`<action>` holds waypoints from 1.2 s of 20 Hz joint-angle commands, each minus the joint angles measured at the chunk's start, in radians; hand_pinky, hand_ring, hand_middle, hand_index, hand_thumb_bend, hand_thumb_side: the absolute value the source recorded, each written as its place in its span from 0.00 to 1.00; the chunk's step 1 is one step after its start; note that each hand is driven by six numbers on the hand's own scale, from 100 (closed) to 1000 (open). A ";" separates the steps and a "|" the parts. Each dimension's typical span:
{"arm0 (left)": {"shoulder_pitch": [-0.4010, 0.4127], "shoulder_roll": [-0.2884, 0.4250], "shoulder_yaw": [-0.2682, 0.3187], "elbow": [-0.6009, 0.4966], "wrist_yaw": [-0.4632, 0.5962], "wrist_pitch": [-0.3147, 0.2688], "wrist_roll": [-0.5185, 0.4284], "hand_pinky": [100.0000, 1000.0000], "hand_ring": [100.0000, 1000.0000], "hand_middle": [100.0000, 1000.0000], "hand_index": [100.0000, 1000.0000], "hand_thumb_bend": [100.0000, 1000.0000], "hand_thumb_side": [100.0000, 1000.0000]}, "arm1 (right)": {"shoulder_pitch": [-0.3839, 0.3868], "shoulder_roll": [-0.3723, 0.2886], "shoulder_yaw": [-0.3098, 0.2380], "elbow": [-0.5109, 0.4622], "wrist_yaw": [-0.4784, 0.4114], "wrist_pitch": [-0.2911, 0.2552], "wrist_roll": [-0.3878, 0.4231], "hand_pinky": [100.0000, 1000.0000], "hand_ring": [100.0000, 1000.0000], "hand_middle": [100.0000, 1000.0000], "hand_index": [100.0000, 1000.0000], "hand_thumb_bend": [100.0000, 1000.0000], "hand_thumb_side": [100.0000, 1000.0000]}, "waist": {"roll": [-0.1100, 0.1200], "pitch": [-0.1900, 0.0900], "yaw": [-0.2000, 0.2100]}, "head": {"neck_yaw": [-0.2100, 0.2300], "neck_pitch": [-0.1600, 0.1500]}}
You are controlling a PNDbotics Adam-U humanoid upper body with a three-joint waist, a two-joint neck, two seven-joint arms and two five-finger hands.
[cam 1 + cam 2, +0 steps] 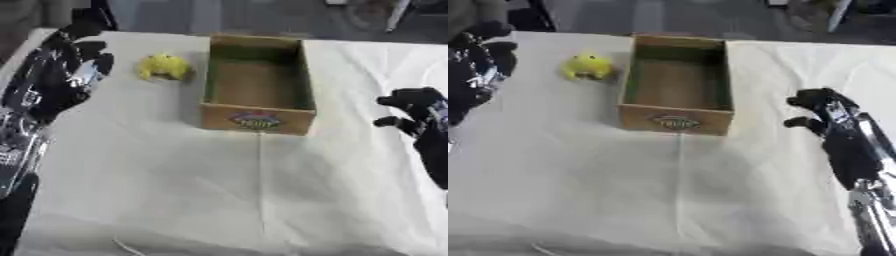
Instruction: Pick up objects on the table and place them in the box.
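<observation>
Yellow toy (164, 66), small, rounded and lumpy, perhaps a soft or rubbery figure with short stubs at its base; details too blurred to name it further. It sits on the table (175, 190) toward the far left corner, just beside the left wall of the cardboard box (257, 84) but apart from it, not touching. Box is open-topped, brown, with a coloured label on its near wall; it stands near the table's far edge, about mid-width, and its floor shows bare. Judgement: the task has not got past its start; nothing is in the box, and the toy, the only loose object visible on the cloth, remains to be picked up and carried a short way right over the box wall. Left hand (74, 65) hangs above the table's far left edge, near the toy and to its left, fingers loosely curled and holding nothing. Right hand (820, 111) is over the right side of the table, well apart from the toy, beyond the box's right wall, fingers curled in, also empty. White cloth covers the table, with a crease running from the box toward the near edge.
</observation>
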 commanded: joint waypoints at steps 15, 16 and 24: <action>-0.173 0.414 -0.016 0.220 -0.161 -0.024 0.054 0.87 0.80 0.80 0.90 0.33 0.00 | -0.004 -0.032 0.002 -0.021 -0.001 0.002 0.009 0.57 0.79 0.59 0.68 0.00 0.67 | 0.012 -0.017 -0.047 | 0.016 0.006; -0.197 0.433 -0.028 0.269 -0.187 -0.032 0.044 0.87 0.80 0.80 0.90 0.35 0.00 | -0.004 -0.033 0.004 -0.020 0.000 0.003 0.011 0.57 0.79 0.59 0.68 0.00 0.67 | 0.014 -0.016 -0.054 | 0.018 0.006; -0.399 0.452 -0.087 0.640 -0.453 -0.127 0.000 0.87 0.79 0.79 0.90 0.44 0.06 | -0.007 -0.040 0.013 -0.022 0.013 0.004 0.021 0.57 0.79 0.59 0.68 0.00 0.68 | 0.031 -0.002 -0.135 | 0.027 0.006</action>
